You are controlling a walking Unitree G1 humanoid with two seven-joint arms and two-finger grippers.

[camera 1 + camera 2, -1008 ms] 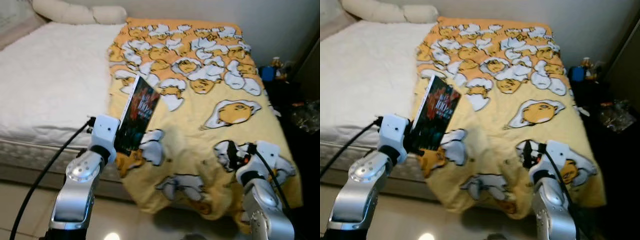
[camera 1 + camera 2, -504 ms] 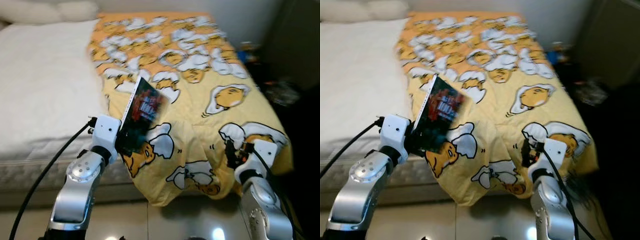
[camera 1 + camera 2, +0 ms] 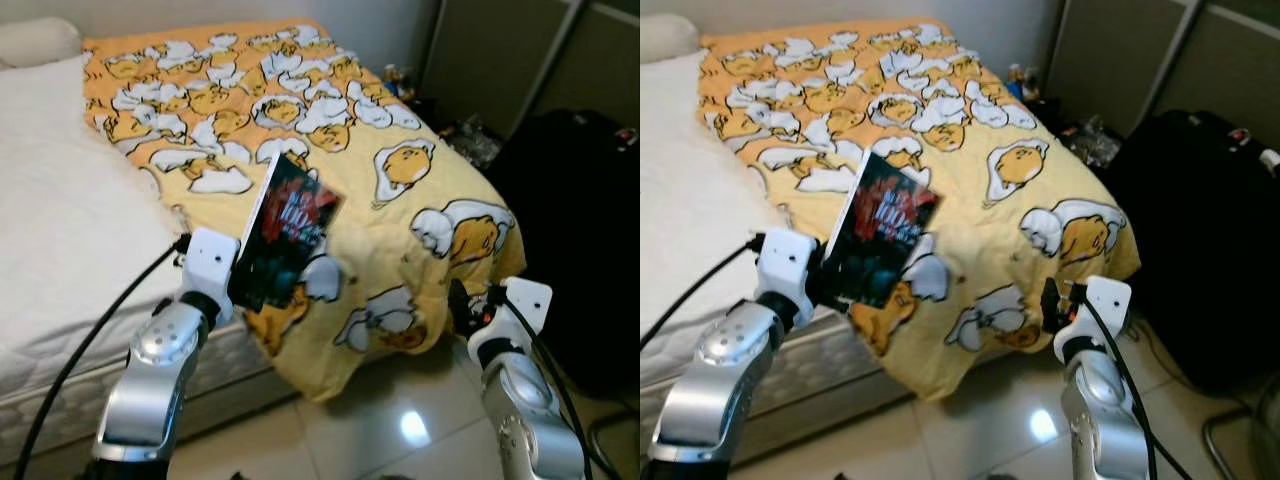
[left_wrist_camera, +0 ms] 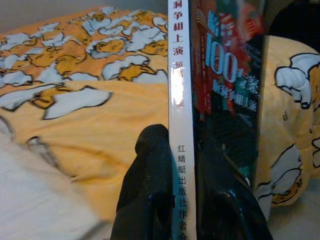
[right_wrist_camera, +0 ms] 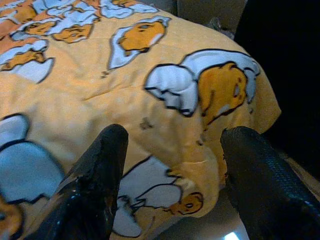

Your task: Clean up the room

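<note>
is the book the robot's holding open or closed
Closed: the left gripper pinches the book at its white spine, covers together.

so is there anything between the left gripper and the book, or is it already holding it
Nothing is in the way: the left gripper is already shut on the book, one black finger on each side of its spine, holding it upright above the yellow blanket. The right gripper is open and empty near the blanket's corner.

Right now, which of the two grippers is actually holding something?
The left gripper: its fingers clamp the spine of a dark-covered book, held upright over the yellow blanket. The right gripper is open with nothing between its fingers.
</note>
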